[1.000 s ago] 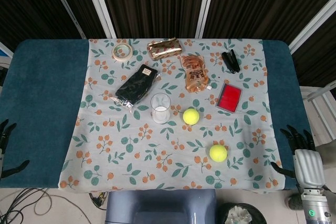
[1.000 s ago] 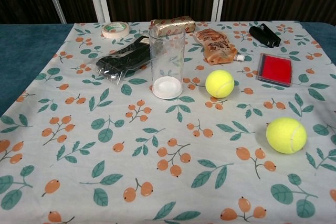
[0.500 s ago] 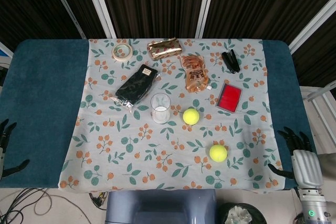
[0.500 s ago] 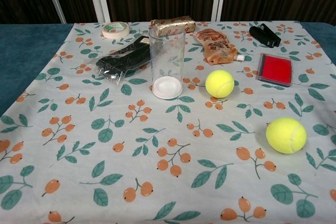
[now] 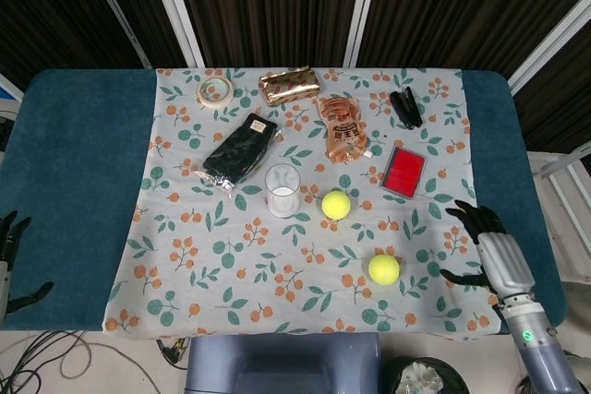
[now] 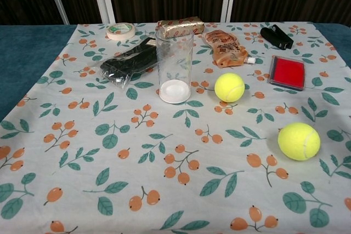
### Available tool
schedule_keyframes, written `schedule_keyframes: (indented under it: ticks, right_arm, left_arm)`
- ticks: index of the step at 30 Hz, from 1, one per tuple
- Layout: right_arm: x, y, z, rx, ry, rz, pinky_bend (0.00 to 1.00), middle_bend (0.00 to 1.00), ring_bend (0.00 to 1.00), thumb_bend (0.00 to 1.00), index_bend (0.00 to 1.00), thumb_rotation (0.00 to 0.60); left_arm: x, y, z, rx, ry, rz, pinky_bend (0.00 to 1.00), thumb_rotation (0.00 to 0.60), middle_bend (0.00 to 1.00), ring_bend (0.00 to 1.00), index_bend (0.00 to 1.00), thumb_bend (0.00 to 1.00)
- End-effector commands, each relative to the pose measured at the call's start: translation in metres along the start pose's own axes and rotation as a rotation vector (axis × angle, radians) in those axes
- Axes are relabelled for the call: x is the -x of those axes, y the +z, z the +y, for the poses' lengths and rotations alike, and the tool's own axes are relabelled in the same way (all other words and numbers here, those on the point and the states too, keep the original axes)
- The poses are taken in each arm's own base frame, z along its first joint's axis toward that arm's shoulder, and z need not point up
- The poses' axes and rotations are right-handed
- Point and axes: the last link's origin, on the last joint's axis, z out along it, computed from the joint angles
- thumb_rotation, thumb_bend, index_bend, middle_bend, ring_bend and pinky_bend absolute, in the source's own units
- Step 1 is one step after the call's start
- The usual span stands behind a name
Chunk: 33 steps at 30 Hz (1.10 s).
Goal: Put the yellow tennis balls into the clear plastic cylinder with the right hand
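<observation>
Two yellow tennis balls lie on the floral cloth: one just right of the clear plastic cylinder, the other nearer the front edge. The cylinder stands upright and holds nothing. My right hand hovers over the table's front right, to the right of the nearer ball, fingers spread and holding nothing. At the front left edge, off the cloth, my left hand shows partly, fingers apart. The chest view shows neither hand.
Behind the cylinder lie a black packet, a tape roll, a gold-wrapped bar, a brown pouch, a black clip and a red box. The blue table borders the cloth on both sides.
My right hand has moved inward from the front right corner onto the table, closer to the nearer ball. The balls, the cylinder and my left hand have stayed put.
</observation>
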Motion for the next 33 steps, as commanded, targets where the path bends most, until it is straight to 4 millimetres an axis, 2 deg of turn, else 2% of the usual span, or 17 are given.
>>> schedule_keyframes:
  ticks: [1, 5, 11, 22, 33]
  right_arm:
    - [0.001, 0.043, -0.021, -0.033, 0.001, -0.052, 0.00, 0.07, 0.08, 0.16, 0.18, 0.600]
    - [0.022, 0.072, -0.040, -0.047, -0.008, -0.097, 0.00, 0.06, 0.08, 0.16, 0.18, 0.600]
    - [0.056, 0.102, -0.062, -0.033, -0.034, -0.123, 0.00, 0.06, 0.08, 0.16, 0.18, 0.600]
    - [0.112, 0.127, -0.090, 0.021, -0.014, -0.157, 0.00, 0.06, 0.11, 0.16, 0.18, 0.600]
    - [0.135, 0.149, -0.114, 0.022, -0.029, -0.123, 0.00, 0.07, 0.14, 0.16, 0.18, 0.600]
  left_arm:
    - [0.003, 0.000, 0.001, -0.001, 0.004, -0.016, 0.00, 0.600, 0.00, 0.00, 0.10, 0.00]
    - [0.005, 0.001, 0.001, -0.005, 0.008, -0.029, 0.00, 0.600, 0.00, 0.00, 0.10, 0.00]
    - [0.005, 0.002, 0.000, -0.010, 0.006, -0.034, 0.00, 0.600, 0.00, 0.00, 0.10, 0.00]
    - [0.004, 0.005, -0.003, -0.020, -0.001, -0.043, 0.00, 0.600, 0.00, 0.00, 0.10, 0.00]
    - [-0.001, 0.007, -0.009, -0.044, -0.012, -0.022, 0.00, 0.600, 0.00, 0.00, 0.10, 0.00]
